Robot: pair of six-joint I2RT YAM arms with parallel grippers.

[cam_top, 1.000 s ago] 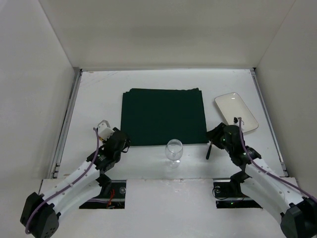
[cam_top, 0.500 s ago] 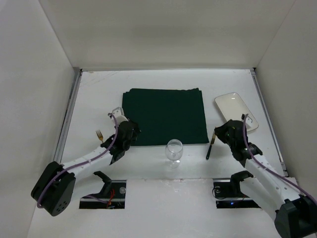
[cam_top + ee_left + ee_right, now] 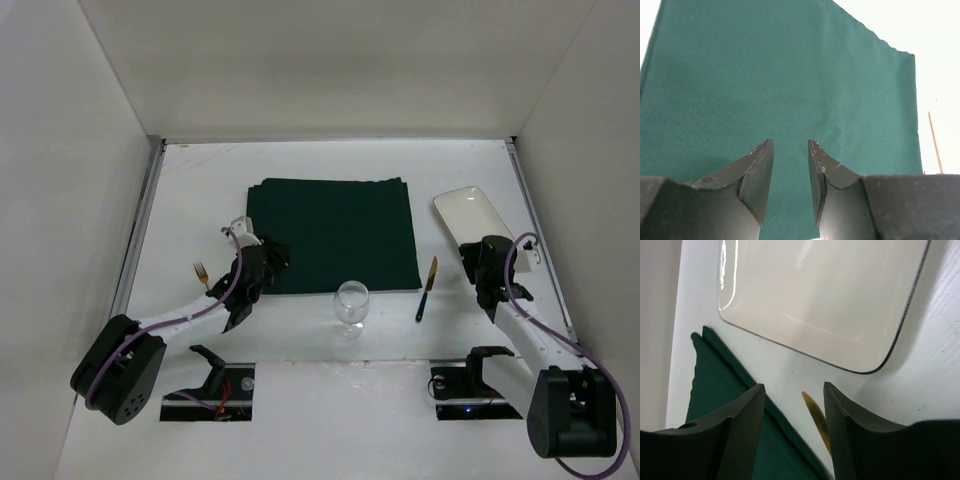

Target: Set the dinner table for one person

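Overhead, white dinner table (image 3: 200,190) walled in white (silver side rails (image 3: 136,240)) — left gripper (image 3: 790,146), right gripper (image 3: 794,387) parted, empty.

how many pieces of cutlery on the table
2. A gold fork lies left of the green placemat, partly hidden by the left arm. A knife lies right of the placemat, between it and the white plate. Others may be hidden.
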